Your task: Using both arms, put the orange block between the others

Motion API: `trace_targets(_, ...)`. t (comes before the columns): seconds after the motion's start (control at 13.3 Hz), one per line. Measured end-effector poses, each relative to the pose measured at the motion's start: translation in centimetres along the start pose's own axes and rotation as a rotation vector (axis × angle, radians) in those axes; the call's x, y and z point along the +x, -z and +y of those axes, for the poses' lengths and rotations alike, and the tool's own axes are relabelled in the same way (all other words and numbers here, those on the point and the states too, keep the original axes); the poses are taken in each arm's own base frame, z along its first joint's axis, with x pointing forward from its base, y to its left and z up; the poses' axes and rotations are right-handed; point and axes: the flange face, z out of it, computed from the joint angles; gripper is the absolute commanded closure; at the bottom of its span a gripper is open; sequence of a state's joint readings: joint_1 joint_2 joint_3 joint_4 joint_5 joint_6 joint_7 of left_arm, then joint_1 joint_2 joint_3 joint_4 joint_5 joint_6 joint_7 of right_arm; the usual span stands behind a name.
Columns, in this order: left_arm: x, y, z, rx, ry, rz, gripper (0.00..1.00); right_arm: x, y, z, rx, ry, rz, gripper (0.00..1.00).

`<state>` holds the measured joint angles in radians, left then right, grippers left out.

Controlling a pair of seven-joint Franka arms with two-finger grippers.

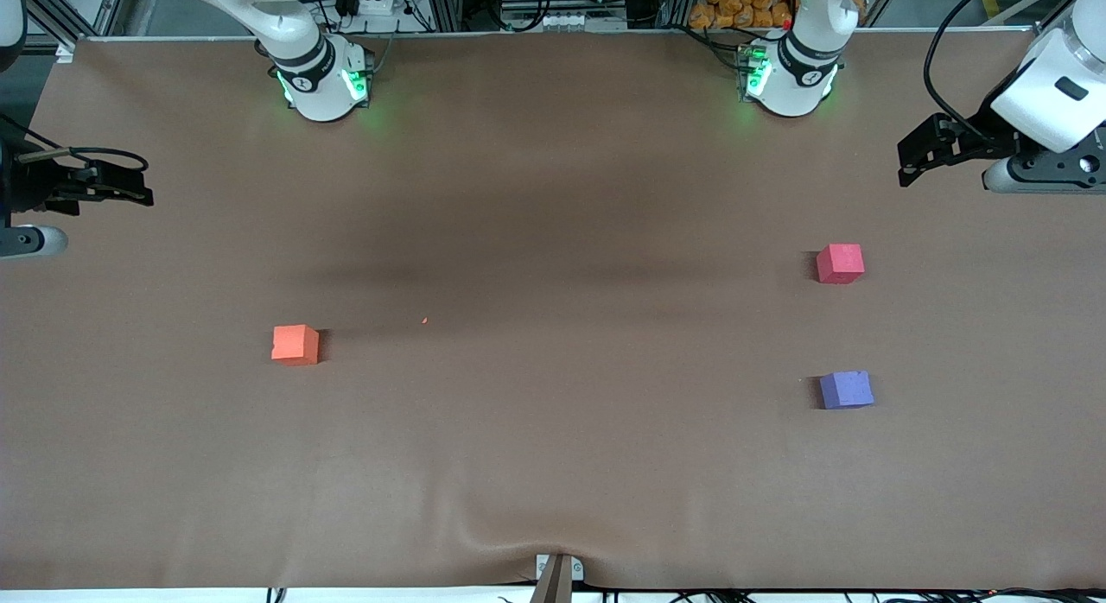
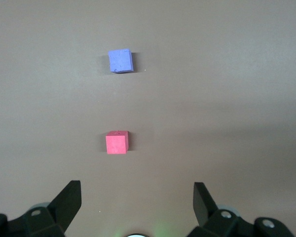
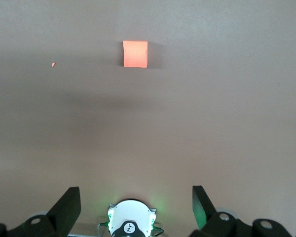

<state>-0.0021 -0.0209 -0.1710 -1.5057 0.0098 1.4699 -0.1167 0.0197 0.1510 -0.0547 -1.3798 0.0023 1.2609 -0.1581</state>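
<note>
Desk (image 1: 553, 465): covered by a brown sheet, wrinkled at the edge nearest the front camera. All three cubes are carried on it.

Arms: two, with green-lit bases along the edge farthest from the front camera. Both are held up and out at the desk's ends, waiting.

Left end effector (image 1: 918, 158): hung over the left arm's end of the desk, nothing in it. In the left wrist view its fingers (image 2: 69, 200) are seen spread wide apart.

Right end effector (image 1: 130, 188): hung over the right arm's end of the desk, jaws likewise spread wide, nothing between them.

Orange block (image 1: 295, 345): lying on the desk toward the right arm's end, well apart from the other two cubes and untouched.

Red cube (image 1: 840, 263): toward the left arm's end.

Blue cube (image 1: 846, 390): toward the same end, nearer to the front camera than the red cube. A gap is left between the two.

Orange crumb (image 1: 424, 320): a tiny speck on the sheet near the orange block.

Progress: judged as not begun. No cube is gripped and the gap is unfilled. Pick-up, transfer across the desk, probably by handover, and placement in the gap are all left.

Obstructions: none seen on the path. The gap looks only moderately wide, so the neighbours could be nudged.
</note>
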Motion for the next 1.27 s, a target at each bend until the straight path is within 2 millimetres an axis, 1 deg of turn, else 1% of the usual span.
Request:
trace_targets(0.3, 0.0, 0.0, 0.0, 0.0, 0.0, 0.0, 0.0, -0.3, 1.1, -0.1, -0.001, 0.001, 0.024, 0.0)
trace_targets(0.45, 0.1, -0.1, 0.0, 0.0, -0.001, -0.002, 0.0, -0.3, 1.3, -0.1, 0.0, 0.001, 0.029, 0.0)
trace_targets(0.75, 1.0, -1.5, 0.0, -0.002, -0.001, -0.023, 0.0, -0.3, 1.3, -0.1, 0.0, 0.001, 0.029, 0.0)
trace_targets(0.97, 1.3, -1.9, 0.1, -0.003, -0.003, -0.026, 0.0, -0.3, 1.2, -0.1, 0.001, 0.002, 0.028, 0.0)
trace_targets(1.12, 1.5, -2.1, 0.1, -0.004, -0.003, -0.03, 0.0, -0.1, 0.8, -0.1, 0.003, 0.002, 0.019, 0.0)
trace_targets(1.2, 1.6, -2.3, 0.1, -0.004, -0.003, -0.032, 0.0, 0.3, 0.2, -0.1, 0.005, 0.003, 0.012, 0.0)
trace_targets(1.27, 1.7, -2.5, 0.1, -0.004, -0.003, -0.035, 0.0, 1.1, -1.1, -0.1, 0.008, 0.004, 0.004, 0.0)
